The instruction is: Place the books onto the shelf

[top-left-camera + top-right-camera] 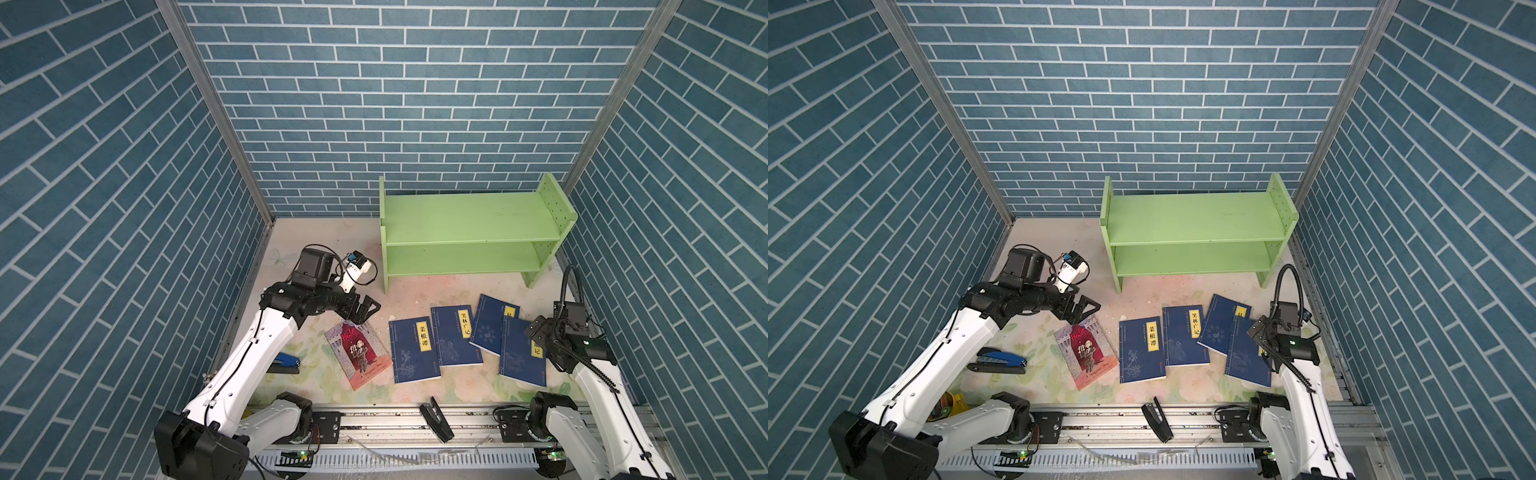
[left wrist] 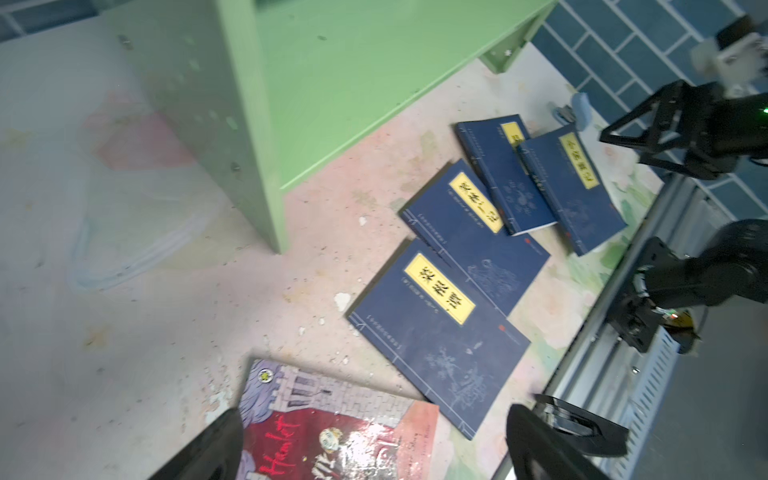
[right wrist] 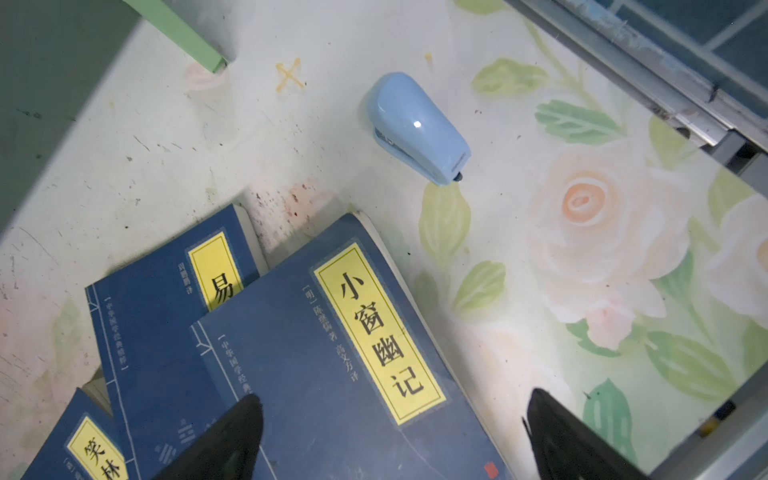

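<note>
The light green two-tier shelf (image 1: 469,232) (image 1: 1192,232) (image 2: 332,83) stands empty at the back right. Several dark blue books with yellow labels (image 1: 413,349) (image 1: 1142,351) (image 2: 440,328) lie flat in front of it. The rightmost one (image 1: 521,353) (image 3: 332,353) rests partly on its neighbour (image 3: 166,316). A red-and-grey book (image 1: 358,353) (image 1: 1087,353) (image 2: 332,428) lies to their left. My left gripper (image 1: 365,309) (image 1: 1086,309) (image 2: 374,432) hangs open over that book's far end. My right gripper (image 1: 536,328) (image 1: 1260,330) (image 3: 395,409) hangs open over the rightmost blue book.
A dark blue stapler (image 1: 286,362) (image 1: 1000,359) lies under the left arm. A light blue stapler (image 3: 417,126) (image 2: 582,110) sits near the shelf's right foot. A black clip-like object (image 1: 436,424) (image 1: 1156,422) rests on the front rail. Brick-patterned walls close in three sides.
</note>
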